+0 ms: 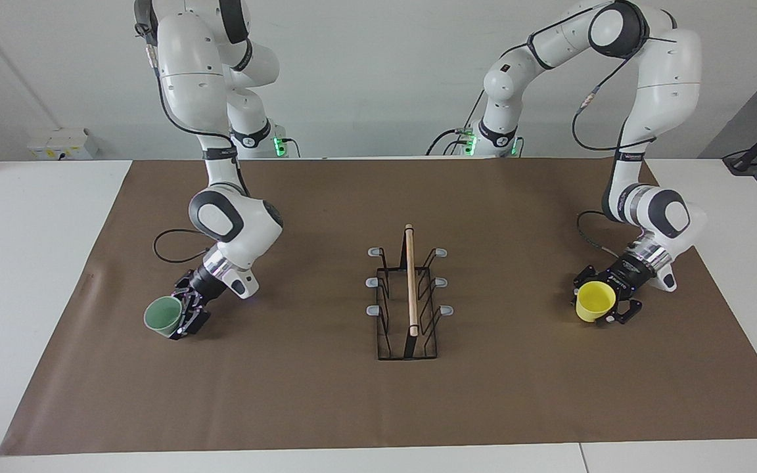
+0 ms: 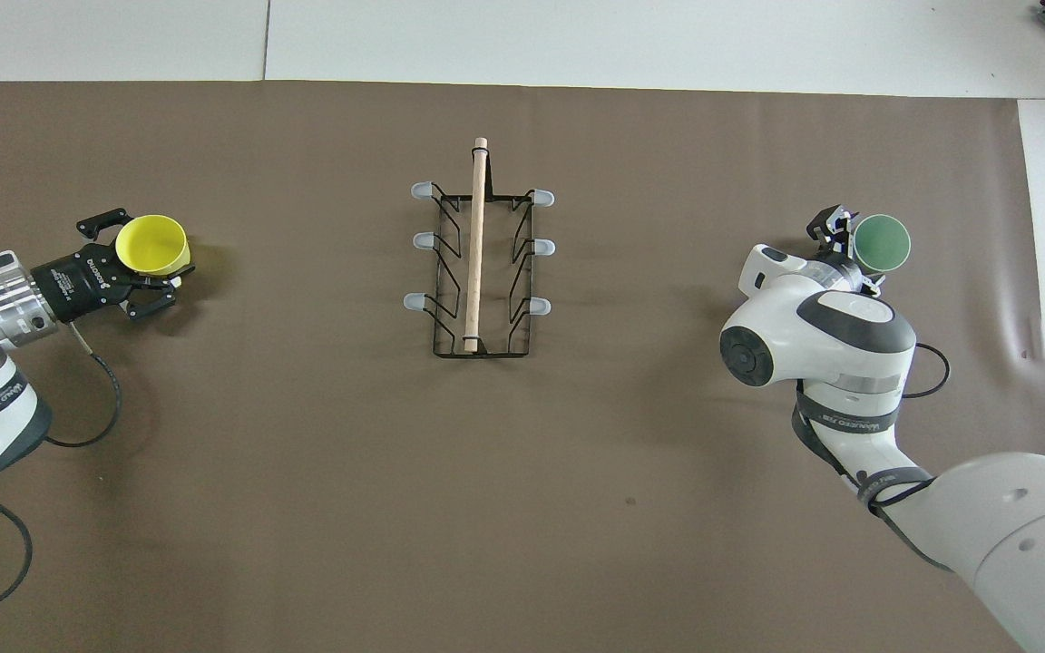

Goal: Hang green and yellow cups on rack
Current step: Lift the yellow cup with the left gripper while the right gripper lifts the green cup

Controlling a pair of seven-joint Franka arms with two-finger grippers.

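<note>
Overhead view: the left gripper (image 2: 143, 272) is clamped on the yellow cup (image 2: 152, 246) near the left arm's edge of the brown mat (image 2: 305, 508). The right gripper (image 1: 184, 316) is spread around the green cup (image 1: 163, 315), mostly hidden under its own wrist; contact is unclear. The rack (image 1: 408, 295) stands mid-mat on the white table (image 1: 23, 217).

White arms (image 1: 654, 72), black hands (image 1: 605, 299)

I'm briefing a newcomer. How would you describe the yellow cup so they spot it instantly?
Start at the black wire rack mid-mat, then look toward the left arm's end. There the left gripper holds the yellow cup; the only other cup is green.
</note>
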